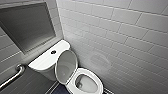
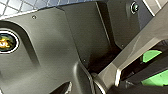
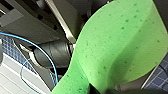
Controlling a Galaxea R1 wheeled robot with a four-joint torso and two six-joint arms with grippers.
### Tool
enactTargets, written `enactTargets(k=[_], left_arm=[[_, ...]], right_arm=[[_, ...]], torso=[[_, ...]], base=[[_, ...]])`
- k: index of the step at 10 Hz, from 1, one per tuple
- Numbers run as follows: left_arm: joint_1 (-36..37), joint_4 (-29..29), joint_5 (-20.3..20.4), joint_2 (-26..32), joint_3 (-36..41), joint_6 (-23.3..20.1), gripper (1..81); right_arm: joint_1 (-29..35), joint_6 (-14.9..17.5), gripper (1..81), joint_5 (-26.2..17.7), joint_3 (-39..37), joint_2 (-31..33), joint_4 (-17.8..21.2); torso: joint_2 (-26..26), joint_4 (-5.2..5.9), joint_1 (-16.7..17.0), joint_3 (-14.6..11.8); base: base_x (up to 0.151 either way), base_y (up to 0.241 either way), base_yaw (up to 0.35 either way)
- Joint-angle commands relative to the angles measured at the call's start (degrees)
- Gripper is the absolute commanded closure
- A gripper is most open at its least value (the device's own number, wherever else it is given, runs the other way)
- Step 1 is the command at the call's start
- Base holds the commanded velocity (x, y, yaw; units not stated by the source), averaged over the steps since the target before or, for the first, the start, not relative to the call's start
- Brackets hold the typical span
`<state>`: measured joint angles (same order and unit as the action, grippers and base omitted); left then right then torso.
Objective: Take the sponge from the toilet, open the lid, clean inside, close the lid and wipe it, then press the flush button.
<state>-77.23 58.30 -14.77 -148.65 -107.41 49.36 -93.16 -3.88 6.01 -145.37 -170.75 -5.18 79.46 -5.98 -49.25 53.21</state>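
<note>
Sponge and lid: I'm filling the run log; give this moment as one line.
lid: raised | seat: down | sponge: in right jaws | flush button: uncovered

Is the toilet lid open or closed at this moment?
Open. In the head view the lid stands raised, leaning back toward the tank, and the seat and bowl are uncovered.
</note>
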Motion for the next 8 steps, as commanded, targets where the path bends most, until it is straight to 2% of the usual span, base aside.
enactTargets(k=[1, 2, 3, 4, 5, 6, 7, 8], left_arm=[[-0.4, 0.2, -2.1, -1.8, -1.8, -0.8, 1.0], [-0.5, 0.2, -2.1, -2.5, -2.8, -0.8, 1.0], [-0.6, 0.2, -2.1, -2.9, -3.2, -0.8, 1.0], [-0.8, 0.2, -2.1, -3.1, -3.5, -0.8, 1.0], [-1.0, 0.2, -2.1, -3.6, -3.9, -0.8, 1.0], [-1.1, 0.2, -2.1, -4.5, -5.0, -0.8, 1.0], [-1.2, 0.2, -2.1, -5.3, -6.0, -0.8, 1.0], [-1.4, 0.2, -2.1, -5.9, -6.8, -0.8, 1.0]], right_arm=[[-1.6, 0.1, 81.1, -4.8, 0.5, 0.3, -0.4], [-1.6, 0.1, 81.1, -4.8, 0.5, 0.3, -0.4], [-1.6, 0.1, 81.1, -4.8, 0.5, 0.4, -0.4], [-1.4, 0.1, 81.1, -4.8, 0.5, 0.4, -0.4], [-1.4, 0.1, 81.1, -4.8, 0.5, 0.4, -0.7], [-1.2, 0.2, 81.1, -4.8, 0.7, 0.4, -0.8], [-1.0, 0.2, 81.1, -4.8, 0.6, 0.4, -0.8], [-0.9, 0.2, 81.1, -4.8, 0.6, 0.4, -0.7]], torso=[[-5.7, 0.0, 3.6, -5.6], [-7.7, 0.0, 5.0, -7.7], [-9.8, 0.0, 6.4, -4.1], [-11.7, 0.0, 7.6, -5.6], [-13.3, 3.53, 8.7, -4.8], [-14.9, 5.59, 9.6, -6.6], [-16.3, 6.36, 10.6, -6.6], [-17.9, 4.3, 11.6, -6.6]], base=[[0.0, 0.0, 0.0], [0.0, 0.0, 0.0], [0.0, 0.0, 0.0], [0.0, 0.0, 0.0], [0.0, 0.0, 0.0], [0.0, 0.0, 0.0], [0.0, 0.0, 0.0], [0.0, 0.0, 0.0]])
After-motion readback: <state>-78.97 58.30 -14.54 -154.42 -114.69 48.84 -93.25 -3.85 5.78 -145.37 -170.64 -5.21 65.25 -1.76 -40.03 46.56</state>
